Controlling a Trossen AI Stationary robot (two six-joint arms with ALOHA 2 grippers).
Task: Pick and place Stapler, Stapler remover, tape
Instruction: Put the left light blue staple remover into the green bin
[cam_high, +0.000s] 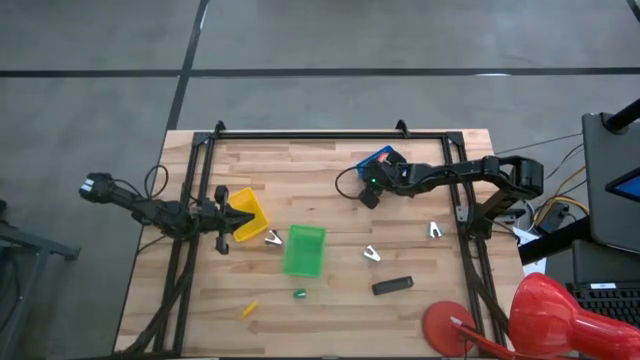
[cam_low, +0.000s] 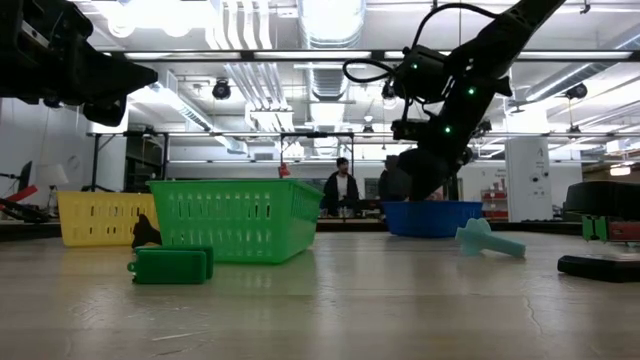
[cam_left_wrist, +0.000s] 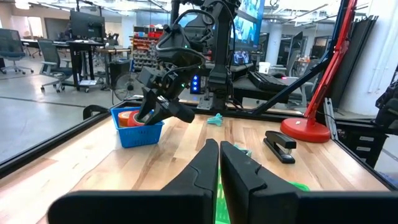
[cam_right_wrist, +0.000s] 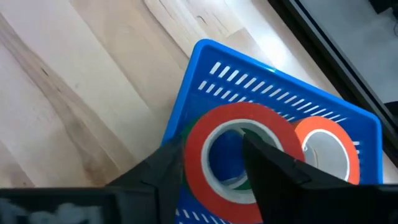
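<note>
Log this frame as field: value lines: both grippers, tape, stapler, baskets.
right gripper: over the blue basket, open, one finger through the red tape roll
left gripper: shut, empty, at the yellow basket
tape: red and orange roll in the blue basket, green partly hidden beneath the red
stapler: on the table, untouched
green basket: mid-table

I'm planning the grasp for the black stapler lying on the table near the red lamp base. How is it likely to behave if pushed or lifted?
The stapler is a long, low bar lying flat on the wood, so it will probably slide or pivot when pushed, not roll. It looks rigid and likely dense for its size. A grip across its narrow width, near the middle, seems safest; an end grip may let it swing.
</note>
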